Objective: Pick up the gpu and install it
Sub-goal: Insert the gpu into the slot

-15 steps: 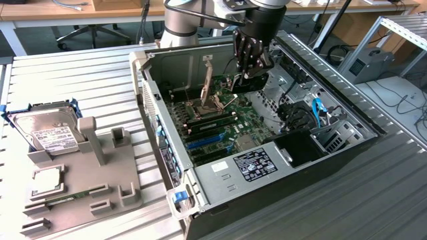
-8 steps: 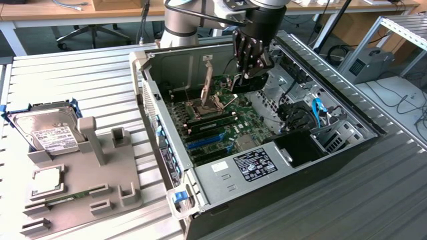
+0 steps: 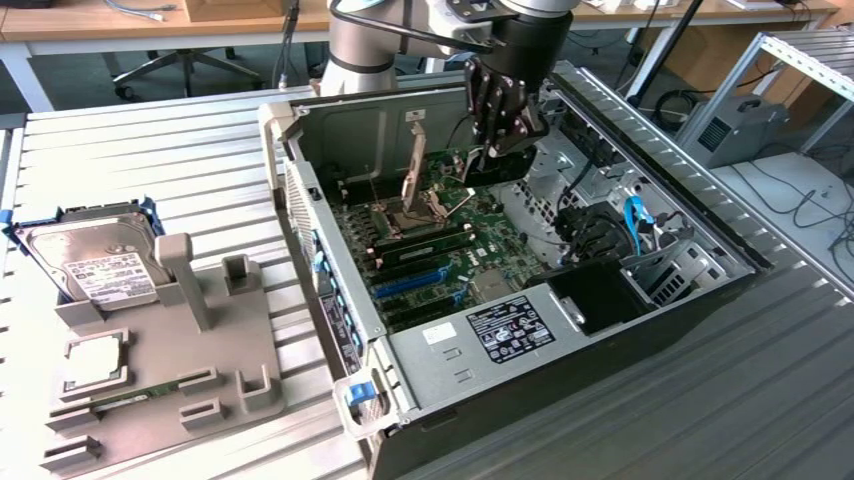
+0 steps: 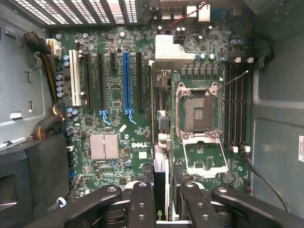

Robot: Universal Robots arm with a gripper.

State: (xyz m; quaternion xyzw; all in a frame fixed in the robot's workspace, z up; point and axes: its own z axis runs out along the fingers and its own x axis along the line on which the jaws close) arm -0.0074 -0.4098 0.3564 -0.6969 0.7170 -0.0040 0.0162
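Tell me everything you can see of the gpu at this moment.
The gpu appears edge-on in the wrist view: a thin dark card with a green board edge and a silver metal bracket at its far end. The jaws of the gripper are closed on it, one on each side. It hangs inside the open computer case, above the green motherboard, apparently not seated in a slot.

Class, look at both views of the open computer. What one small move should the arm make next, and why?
Probably a small sideways shift toward the blue slot before any lowering. The claw grips the gpu edge-on above the motherboard. In the wrist view the card's edge seems to lie next to the CPU socket, not over the blue slot.
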